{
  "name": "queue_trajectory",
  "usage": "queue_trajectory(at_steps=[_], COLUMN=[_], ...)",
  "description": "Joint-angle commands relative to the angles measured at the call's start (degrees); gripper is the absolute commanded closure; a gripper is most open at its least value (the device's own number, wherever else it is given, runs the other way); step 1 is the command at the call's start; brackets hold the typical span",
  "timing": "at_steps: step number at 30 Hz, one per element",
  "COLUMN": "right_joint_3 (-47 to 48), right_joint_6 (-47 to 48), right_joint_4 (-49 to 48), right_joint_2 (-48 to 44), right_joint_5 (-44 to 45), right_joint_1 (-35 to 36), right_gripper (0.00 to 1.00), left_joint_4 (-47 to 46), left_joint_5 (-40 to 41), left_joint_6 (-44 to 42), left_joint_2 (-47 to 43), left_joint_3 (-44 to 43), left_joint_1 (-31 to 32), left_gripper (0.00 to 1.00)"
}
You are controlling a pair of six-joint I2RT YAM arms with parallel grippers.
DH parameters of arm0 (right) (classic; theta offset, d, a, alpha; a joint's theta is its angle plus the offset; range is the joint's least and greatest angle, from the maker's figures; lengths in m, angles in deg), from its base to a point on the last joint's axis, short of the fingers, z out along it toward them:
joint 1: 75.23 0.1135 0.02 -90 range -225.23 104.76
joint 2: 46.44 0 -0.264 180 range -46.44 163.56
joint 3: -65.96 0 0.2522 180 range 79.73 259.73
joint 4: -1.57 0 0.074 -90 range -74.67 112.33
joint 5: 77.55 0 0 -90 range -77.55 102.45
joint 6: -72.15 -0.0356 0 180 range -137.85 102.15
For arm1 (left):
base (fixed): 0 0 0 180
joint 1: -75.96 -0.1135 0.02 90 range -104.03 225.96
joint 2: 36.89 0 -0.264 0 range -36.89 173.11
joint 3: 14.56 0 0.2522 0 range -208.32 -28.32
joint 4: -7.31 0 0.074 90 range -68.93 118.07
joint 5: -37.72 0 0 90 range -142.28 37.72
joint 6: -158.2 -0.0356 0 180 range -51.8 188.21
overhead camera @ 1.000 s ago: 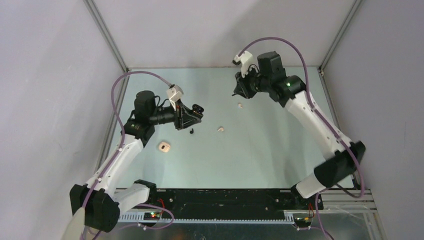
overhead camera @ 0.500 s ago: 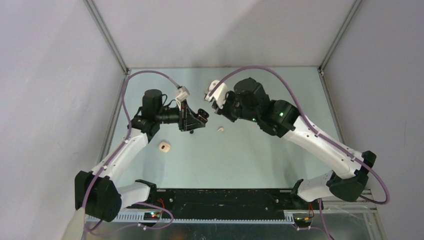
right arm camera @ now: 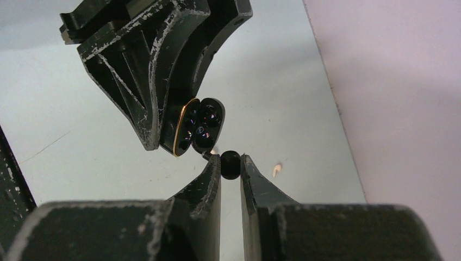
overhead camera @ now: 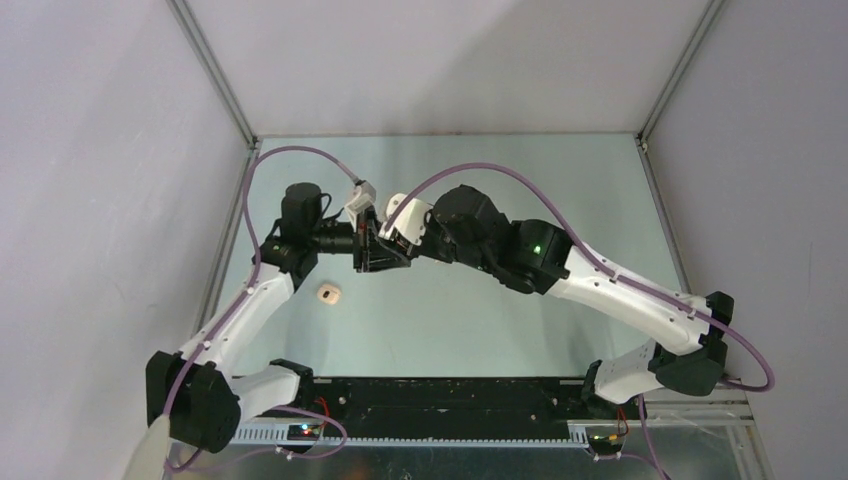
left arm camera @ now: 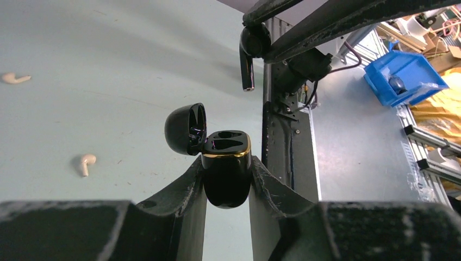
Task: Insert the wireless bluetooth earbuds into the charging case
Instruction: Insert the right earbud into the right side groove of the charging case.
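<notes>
My left gripper (left arm camera: 227, 163) is shut on the black charging case (left arm camera: 227, 176), held upright above the table with its lid (left arm camera: 186, 129) open and both sockets showing. My right gripper (right arm camera: 230, 161) is shut on a black earbud (right arm camera: 230, 165), its stem pointing at the case (right arm camera: 198, 126) and nearly touching it. In the left wrist view that earbud (left arm camera: 249, 51) hangs just above the case. In the top view both grippers, left (overhead camera: 378, 250) and right (overhead camera: 400, 238), meet at centre left. Two beige earbuds (left arm camera: 85, 162) (left arm camera: 15, 78) lie on the table.
A beige case (overhead camera: 328, 293) lies on the table in front of the left gripper. One beige earbud (right arm camera: 277, 170) shows beyond the right fingers. The right arm stretches across the middle of the table (overhead camera: 480, 320).
My right arm has swung left across the table, carrying the black earbud up to the open case. My left gripper has shifted slightly, still holding the case.
</notes>
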Motion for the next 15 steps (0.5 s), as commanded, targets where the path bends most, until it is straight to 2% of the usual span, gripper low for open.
queue_trajectory(at_steps=[1,12,15], right_joint_3=[3.65,2.73,2.61], right_joint_6=[2.13,4.25,4.6], right_joint_4=[1.79,1.39,0.45], right_joint_2=[-0.67,0.06,0.64], right_joint_5=[3.39,10.69,13.44], right_joint_1=[2.58,8.64,9.84], right_gripper=[0.89,0.89,0.89], left_joint_4=[-4.81,-10.4,-11.76], left_joint_5=[-4.15,-6.49,-5.68], left_joint_6=[-2.7,-3.5,-1.4], left_joint_2=[-3.81,-6.43,-6.25], left_joint_3=[2.0,5.57,5.53], left_joint_1=[0.34,0.32,0.33], left_gripper=[1.0,1.0,1.0])
